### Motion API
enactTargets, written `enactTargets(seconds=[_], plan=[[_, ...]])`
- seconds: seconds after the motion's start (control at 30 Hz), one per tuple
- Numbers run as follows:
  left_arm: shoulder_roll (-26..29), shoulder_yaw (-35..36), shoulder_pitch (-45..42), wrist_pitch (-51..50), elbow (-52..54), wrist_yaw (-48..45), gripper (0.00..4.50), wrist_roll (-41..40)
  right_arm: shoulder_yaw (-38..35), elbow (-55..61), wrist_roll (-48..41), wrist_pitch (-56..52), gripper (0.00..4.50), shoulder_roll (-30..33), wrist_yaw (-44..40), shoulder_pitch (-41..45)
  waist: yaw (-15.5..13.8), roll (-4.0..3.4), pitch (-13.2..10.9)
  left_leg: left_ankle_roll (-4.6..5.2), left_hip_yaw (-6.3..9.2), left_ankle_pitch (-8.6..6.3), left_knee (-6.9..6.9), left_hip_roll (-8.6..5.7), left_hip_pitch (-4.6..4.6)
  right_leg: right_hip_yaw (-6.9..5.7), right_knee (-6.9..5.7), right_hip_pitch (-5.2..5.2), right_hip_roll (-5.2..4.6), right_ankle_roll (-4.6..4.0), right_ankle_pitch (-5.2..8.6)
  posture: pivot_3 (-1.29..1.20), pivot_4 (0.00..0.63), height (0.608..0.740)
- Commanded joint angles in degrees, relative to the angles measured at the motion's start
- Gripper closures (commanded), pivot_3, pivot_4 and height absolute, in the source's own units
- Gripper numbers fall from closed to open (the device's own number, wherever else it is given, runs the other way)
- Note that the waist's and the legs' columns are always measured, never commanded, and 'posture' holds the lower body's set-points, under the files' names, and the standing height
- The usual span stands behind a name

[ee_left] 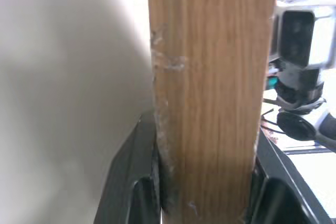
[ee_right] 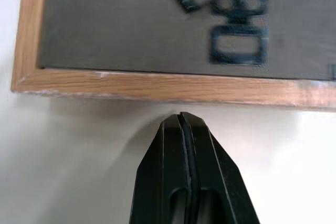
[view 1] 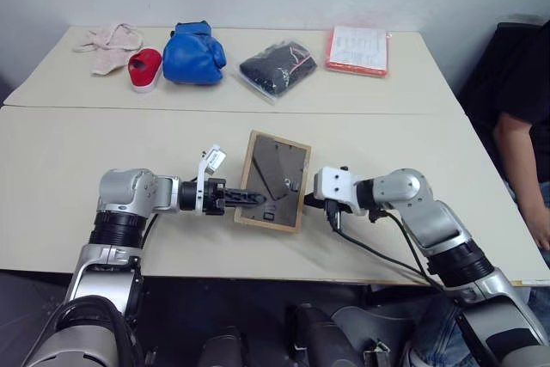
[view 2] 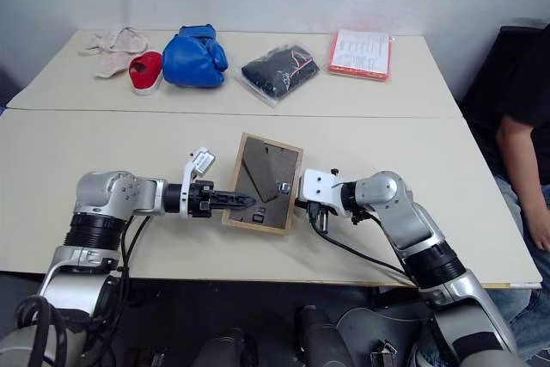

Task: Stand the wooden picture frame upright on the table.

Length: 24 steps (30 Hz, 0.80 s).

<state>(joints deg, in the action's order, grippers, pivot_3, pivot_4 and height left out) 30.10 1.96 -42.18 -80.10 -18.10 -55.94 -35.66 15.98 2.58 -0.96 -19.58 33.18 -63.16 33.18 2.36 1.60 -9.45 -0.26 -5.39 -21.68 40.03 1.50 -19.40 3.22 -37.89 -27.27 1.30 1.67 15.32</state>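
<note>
At picture centre, your left gripper (view 1: 249, 198) clamped the light-wood, grey-backed picture frame (view 1: 273, 180) by its edge, holding it above the cream table (view 1: 86, 152), while your right gripper (ee_right: 184, 121), fingers pressed together, held nothing.

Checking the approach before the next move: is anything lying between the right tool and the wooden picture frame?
Nothing visible does. The right tool, shut, points at the wooden picture frame across a bare strip of table. The left tool already clamps the frame's opposite edge.
</note>
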Motion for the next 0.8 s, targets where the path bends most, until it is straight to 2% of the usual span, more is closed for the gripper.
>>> enactTargets(seconds=[0.03,0.1,0.2,0.4,0.57,0.7,0.8], plan=[[1.8,5.4,0.2,-1.5,6.0,-0.5,3.23,-4.8,-8.2,8.0,-10.6,-12.6,3.66,4.1,-3.7,0.8,-0.1,0.01,0.0,-0.02,0.01,0.01,0.0,0.0,-0.13,-0.01,-0.04,-0.11,0.0,0.0,0.0,0.0,0.15,0.74],[3.2,5.8,2.1,-0.8,10.9,-1.2,3.23,-6.2,-11.8,10.0,-17.8,-21.8,3.03,4.9,-4.8,3.2,-0.1,0.01,0.0,-0.03,0.03,0.02,0.0,0.02,-0.18,-0.03,-0.01,-0.16,0.0,0.0,0.0,0.0,0.15,0.74],[3.7,6.4,3.4,-0.9,14.8,-0.9,3.23,-8.0,-14.1,10.5,-24.1,-30.1,2.0,3.6,-3.5,6.6,0.3,0.01,0.0,-0.07,0.03,0.04,-0.03,0.03,-0.16,-0.02,-0.04,-0.17,0.0,-0.01,0.01,0.0,0.15,0.74],[3.4,4.5,4.5,1.4,18.0,-0.2,3.23,-8.4,-13.9,6.9,-29.4,-37.3,0.02,-3.8,2.8,13.6,0.7,0.01,0.0,-0.09,0.05,0.06,-0.04,0.01,-0.18,-0.02,-0.05,-0.18,0.01,-0.03,0.01,0.0,0.15,0.74],[2.9,5.1,3.1,1.3,17.5,0.3,3.23,-9.5,-9.5,11.3,-31.8,-38.7,0.0,-7.1,4.3,13.6,0.7,0.01,0.0,-0.06,0.07,0.05,-0.05,0.02,-0.32,-0.05,0.02,-0.28,0.0,-0.03,0.01,0.0,0.15,0.74],[3.7,4.7,2.4,2.0,15.7,1.2,3.23,-8.2,-10.7,16.9,-37.5,-40.7,0.0,-4.8,1.7,12.2,0.7,0.01,0.0,-0.06,0.15,0.05,-0.01,0.03,-0.54,-0.12,0.0,-0.43,0.0,-0.03,0.01,0.0,0.15,0.74],[4.8,4.0,2.7,3.2,14.9,0.6,3.23,-7.5,-11.3,17.4,-35.8,-39.2,0.0,-2.1,4.0,11.6,0.7,0.01,0.0,-0.05,0.18,0.05,0.02,0.02,-0.56,-0.13,0.06,-0.42,-0.02,-0.02,0.01,0.0,0.15,0.74]])
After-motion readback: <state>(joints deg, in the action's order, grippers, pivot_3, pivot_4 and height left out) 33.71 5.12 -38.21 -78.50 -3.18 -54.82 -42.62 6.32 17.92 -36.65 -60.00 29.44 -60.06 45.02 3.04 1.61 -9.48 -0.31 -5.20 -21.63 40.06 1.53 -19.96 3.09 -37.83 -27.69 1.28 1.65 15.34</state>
